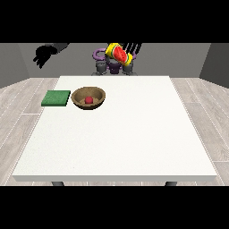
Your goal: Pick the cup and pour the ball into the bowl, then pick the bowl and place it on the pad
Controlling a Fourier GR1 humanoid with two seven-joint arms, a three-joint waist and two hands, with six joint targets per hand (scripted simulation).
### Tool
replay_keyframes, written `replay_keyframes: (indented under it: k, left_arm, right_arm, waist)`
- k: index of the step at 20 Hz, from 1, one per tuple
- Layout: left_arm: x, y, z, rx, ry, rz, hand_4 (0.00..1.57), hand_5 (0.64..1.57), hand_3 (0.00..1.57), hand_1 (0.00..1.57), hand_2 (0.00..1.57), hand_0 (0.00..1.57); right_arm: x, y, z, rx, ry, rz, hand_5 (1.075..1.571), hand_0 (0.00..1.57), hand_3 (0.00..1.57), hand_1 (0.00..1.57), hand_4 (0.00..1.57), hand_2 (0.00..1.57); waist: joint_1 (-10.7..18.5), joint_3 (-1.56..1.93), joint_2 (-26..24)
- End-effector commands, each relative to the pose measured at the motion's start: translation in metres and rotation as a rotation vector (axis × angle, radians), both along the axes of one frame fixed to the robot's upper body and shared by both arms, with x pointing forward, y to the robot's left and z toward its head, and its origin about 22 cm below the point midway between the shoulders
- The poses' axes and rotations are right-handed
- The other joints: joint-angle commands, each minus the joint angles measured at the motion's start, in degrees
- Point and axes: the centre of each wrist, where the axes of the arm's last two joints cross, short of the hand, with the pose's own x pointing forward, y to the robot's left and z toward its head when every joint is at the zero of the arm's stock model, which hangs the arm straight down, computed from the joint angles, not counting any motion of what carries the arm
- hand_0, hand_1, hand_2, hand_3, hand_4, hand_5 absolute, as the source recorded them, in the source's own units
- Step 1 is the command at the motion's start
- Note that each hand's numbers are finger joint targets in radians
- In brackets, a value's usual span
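Brown wooden bowl [89,98] with small red ball [89,100] inside — on white desk [125,134], beside green square pad [56,98], below and nearer the slack-fingered hand at the view's left [44,55]; yellow cup [119,54] held tilted by the hand at the view's right [131,50].

We cannot tell how the fingers of the hand [133,47] at the view's right lie on the cup [119,54]: they are small and run up under the top edge. The cup hides most of the robot [103,57] behind it, so only purple and grey bits show at the table's far edge. The arm of the hand [43,54] at the view's left is cut off at the top. Of the table's [134,129] legs only two dark stubs show at the near edge. The ball [89,100] is too small to show any detail.
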Motion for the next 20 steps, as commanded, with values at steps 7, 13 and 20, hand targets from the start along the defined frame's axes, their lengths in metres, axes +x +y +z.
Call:
replay_keyframes:
  k: [7, 13, 20]
  left_arm:
    - [0.01, 0.096, 0.076, -0.873, 0.057, -0.239, 1.05, 1.567, 0.0, 0.0, 0.0, 0.0]
    - [0.012, 0.186, 0.116, -0.959, 0.068, -0.367, 1.05, 1.561, 0.0, 0.0, 0.0, 0.0]
    - [-0.002, 0.24, 0.126, -0.97, 0.079, -0.363, 0.99, 1.561, 0.0, 0.0, 0.0, 0.0]
  right_arm:
    - [-0.008, 0.006, -0.025, 0.054, 0.011, -0.126, 1.56, 0.0, 0.0, 0.0, 0.78, 0.0]
    - [0.0, 0.025, -0.039, 0.088, -0.038, -0.175, 1.567, 0.0, 0.0, 0.0, 0.74, 0.0]
    - [0.007, 0.044, -0.072, 0.138, -0.049, -0.144, 1.566, 0.0, 0.0, 0.0, 0.69, 0.0]
  waist:
    - [9.0, 0.16, 5.5]
    - [11.7, 0.42, 10.2]
    - [10.9, 0.5, 13.3]
